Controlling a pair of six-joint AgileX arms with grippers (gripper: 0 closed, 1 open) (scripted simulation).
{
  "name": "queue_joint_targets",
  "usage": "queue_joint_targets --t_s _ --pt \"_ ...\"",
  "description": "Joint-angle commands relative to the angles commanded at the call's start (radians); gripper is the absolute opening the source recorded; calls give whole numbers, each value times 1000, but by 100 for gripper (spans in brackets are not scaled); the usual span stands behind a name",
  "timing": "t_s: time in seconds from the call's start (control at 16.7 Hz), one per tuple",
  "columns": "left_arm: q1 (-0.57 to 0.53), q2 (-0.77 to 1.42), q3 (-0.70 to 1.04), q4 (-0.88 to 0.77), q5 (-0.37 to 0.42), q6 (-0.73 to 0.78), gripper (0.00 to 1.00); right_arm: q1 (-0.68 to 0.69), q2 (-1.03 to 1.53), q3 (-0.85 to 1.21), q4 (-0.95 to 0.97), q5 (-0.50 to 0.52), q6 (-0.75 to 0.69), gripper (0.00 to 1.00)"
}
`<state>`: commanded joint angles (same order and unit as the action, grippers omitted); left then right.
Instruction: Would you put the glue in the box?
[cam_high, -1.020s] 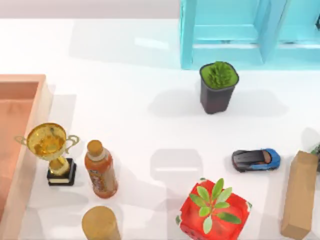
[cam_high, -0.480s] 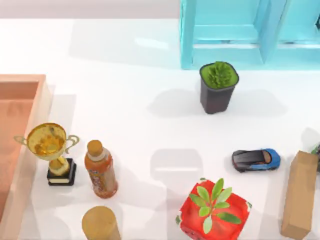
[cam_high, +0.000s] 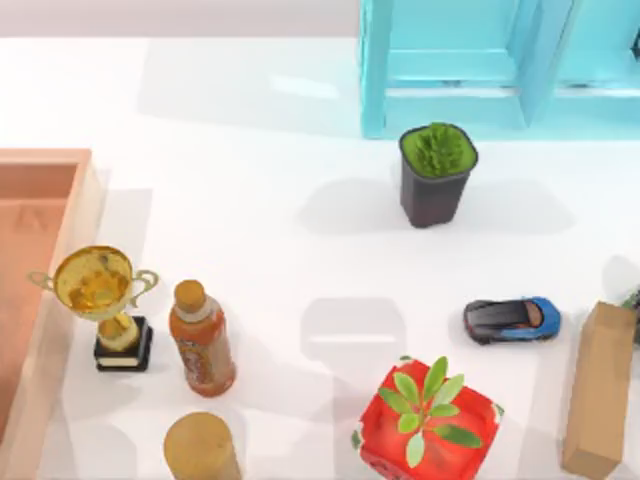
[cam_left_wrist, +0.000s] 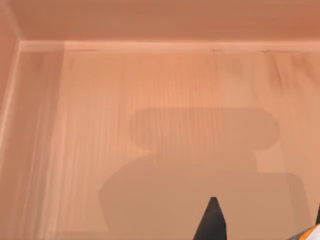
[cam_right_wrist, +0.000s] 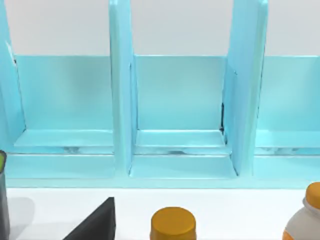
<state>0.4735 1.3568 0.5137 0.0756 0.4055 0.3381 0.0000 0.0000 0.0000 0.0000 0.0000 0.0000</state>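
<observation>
The box (cam_high: 60, 300) is a shallow salmon container at the table's left edge. In the left wrist view its floor (cam_left_wrist: 165, 125) and far wall lie right below my left gripper (cam_left_wrist: 265, 227), which hangs over the inside and casts a broad shadow on the floor. An orange and white sliver (cam_left_wrist: 311, 233) beside that gripper may be the glue, but too little shows to be sure. My right gripper (cam_right_wrist: 95, 225) is parked facing the cyan shelf.
A gold trophy (cam_high: 105, 300) and an orange-brown drink bottle (cam_high: 200, 340) stand just right of the box wall. A tan cylinder (cam_high: 200, 448), a red pot with a plant (cam_high: 428, 420), a toy car (cam_high: 512, 320), a cardboard block (cam_high: 600, 390), a dark plant pot (cam_high: 436, 175) and a cyan shelf (cam_high: 500, 65) fill the rest.
Nothing on the table has moved. Only the shading on the box floor has shifted slightly.
</observation>
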Motion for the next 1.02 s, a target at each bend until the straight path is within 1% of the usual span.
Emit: queue_joint_targets --t_s 0.66,0.72,1.02 --pt "0 0 0 0 0 0 98 0 0 0 0 0 0 100" --pt "0 0 0 0 0 0 100 0 0 0 0 0 0 100" --pt "0 0 0 0 0 0 100 0 0 0 0 0 0 100"
